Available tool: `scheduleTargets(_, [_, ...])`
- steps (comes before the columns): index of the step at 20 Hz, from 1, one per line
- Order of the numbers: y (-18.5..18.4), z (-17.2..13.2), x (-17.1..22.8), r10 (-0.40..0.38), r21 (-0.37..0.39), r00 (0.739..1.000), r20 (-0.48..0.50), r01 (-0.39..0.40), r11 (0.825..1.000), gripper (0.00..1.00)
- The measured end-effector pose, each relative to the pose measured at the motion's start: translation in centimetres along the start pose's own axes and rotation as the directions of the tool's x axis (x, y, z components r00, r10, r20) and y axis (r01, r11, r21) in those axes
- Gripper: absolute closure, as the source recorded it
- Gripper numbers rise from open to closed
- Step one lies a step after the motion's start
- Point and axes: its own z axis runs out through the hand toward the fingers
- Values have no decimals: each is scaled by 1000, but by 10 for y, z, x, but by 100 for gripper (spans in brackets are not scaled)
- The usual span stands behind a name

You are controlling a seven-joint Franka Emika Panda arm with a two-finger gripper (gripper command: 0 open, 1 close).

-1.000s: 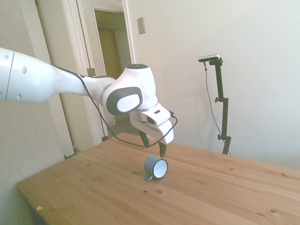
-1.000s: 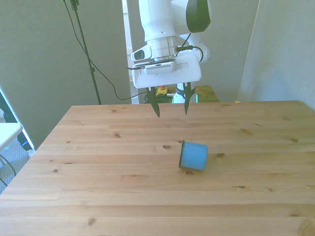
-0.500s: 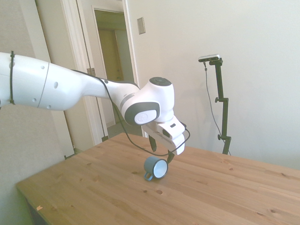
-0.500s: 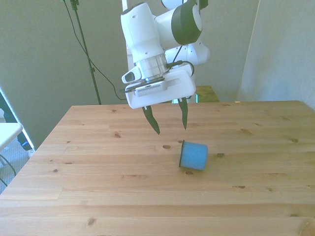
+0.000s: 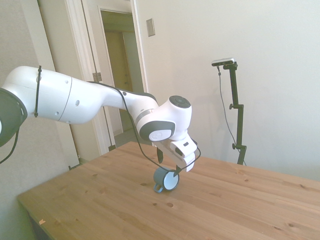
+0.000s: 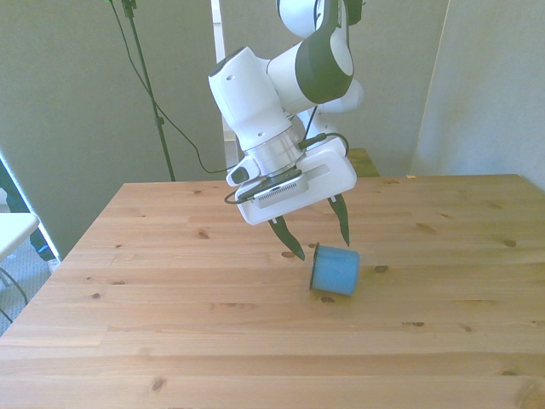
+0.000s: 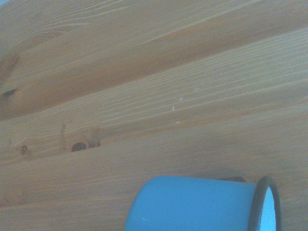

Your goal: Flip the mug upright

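The blue mug (image 6: 335,270) lies on its side near the middle of the wooden table (image 6: 170,324). In the side view the mug (image 5: 165,179) shows its white inside toward the camera, with its small loop handle low against the table. My gripper (image 6: 321,241) is open and tilted, with its dark fingertips just above and behind the mug's rim end, not touching it. In the side view the gripper (image 5: 169,166) hangs right over the mug. The wrist view shows the mug (image 7: 192,204) close by, blue wall and dark rim.
Bare wooden boards with dark knots (image 6: 289,254) surround the mug on all sides. A doorway (image 5: 120,60) and plain walls stand behind the table.
The arm has come down and forward toward the mug, tilting the gripper. The fingers stayed open. The mug has not moved.
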Motion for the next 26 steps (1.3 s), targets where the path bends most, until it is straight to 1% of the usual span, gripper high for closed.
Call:
scheduleTargets(2, [0, 2, 1, 1, -2, 1000, 4, -1, 1000, 0])
scheduleTargets(4, [2, 12, 5, 3, 6, 1000, 20, -3, 1000, 0])
scheduleTargets(7, [4, 29, 18, 8, 49, 998, 61, -11, 999, 0])
scheduleTargets(9, [3, 39, 24, 0, 79, 994, 113, -9, 997, 0])
scheduleTargets(15, [-10, 53, 7, -57, 125, 975, 213, 31, 992, 0])
scheduleTargets(21, [1, 50, 10, -70, 186, 961, 267, 20, 982, 0])
scheduleTargets(26, [11, 45, 13, -71, 205, 946, 316, 5, 979, 0])
